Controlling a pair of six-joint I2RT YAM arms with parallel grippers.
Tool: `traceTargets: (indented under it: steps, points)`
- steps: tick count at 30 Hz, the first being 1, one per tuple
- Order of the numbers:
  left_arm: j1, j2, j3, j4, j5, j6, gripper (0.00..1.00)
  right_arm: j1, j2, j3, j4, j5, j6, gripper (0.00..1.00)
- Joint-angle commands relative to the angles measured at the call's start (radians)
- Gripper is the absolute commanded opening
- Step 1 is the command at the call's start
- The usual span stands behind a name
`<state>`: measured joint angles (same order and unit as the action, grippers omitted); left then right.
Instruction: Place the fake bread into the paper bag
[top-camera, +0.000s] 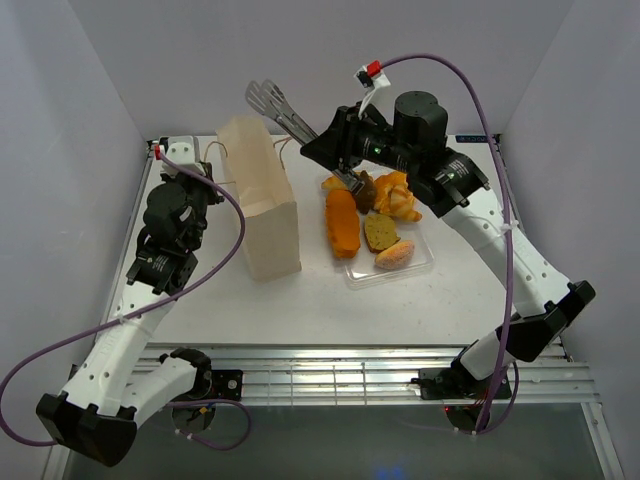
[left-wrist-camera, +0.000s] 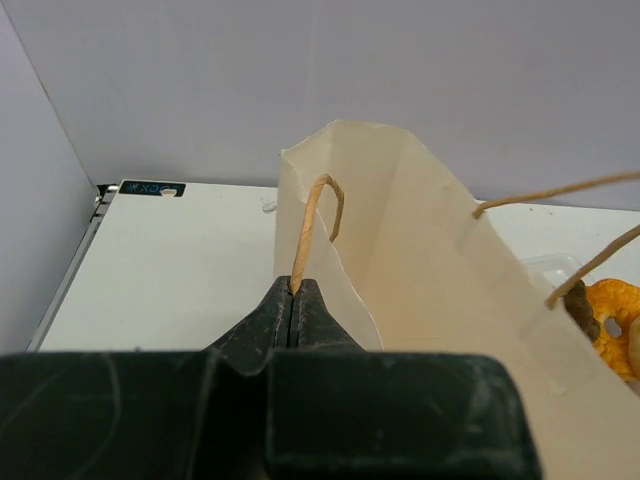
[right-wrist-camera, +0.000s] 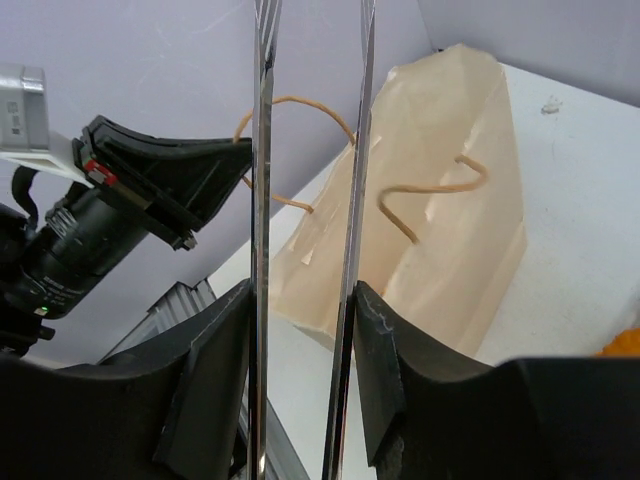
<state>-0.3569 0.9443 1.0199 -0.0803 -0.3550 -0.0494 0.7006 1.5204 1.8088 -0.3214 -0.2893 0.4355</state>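
The paper bag (top-camera: 262, 200) stands upright left of centre, its mouth open. My left gripper (top-camera: 210, 183) is shut on the bag's left string handle (left-wrist-camera: 318, 215), with the string pinched between its tips (left-wrist-camera: 293, 290). The fake bread lies in a clear tray (top-camera: 428, 262): an orange loaf (top-camera: 343, 222), golden croissants (top-camera: 397, 195), a dark brown piece (top-camera: 380, 231) and a pinkish bun (top-camera: 396, 253). My right gripper (top-camera: 318, 140) is part open around metal tongs (top-camera: 270, 100), whose two arms (right-wrist-camera: 262, 200) stand apart. The tong tips hang over the bag's far rim with nothing in them.
The tray sits right of the bag (right-wrist-camera: 440, 200) on the white table (top-camera: 300, 300). Purple cables loop over both arms. Grey walls close in at the back and sides. The left arm's black wrist (right-wrist-camera: 90, 230) is close to the bag's left side.
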Motion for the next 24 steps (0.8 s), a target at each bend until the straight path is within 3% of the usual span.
traceTargets:
  steps: [1,9,19,24]
  points:
    - [0.004,-0.029,-0.015,0.027,0.001,0.010,0.00,-0.001,-0.003,0.109,-0.024,0.013,-0.043,0.48]
    - [0.004,-0.045,-0.043,0.059,-0.041,0.034,0.00,-0.058,-0.112,0.097,-0.102,0.053,-0.064,0.48]
    - [0.004,-0.067,-0.047,0.057,-0.045,0.037,0.00,-0.283,-0.396,-0.368,-0.160,0.070,-0.144,0.49]
    - [0.003,-0.062,-0.047,0.056,-0.047,0.037,0.00,-0.325,-0.407,-0.534,-0.154,0.130,-0.207,0.49]
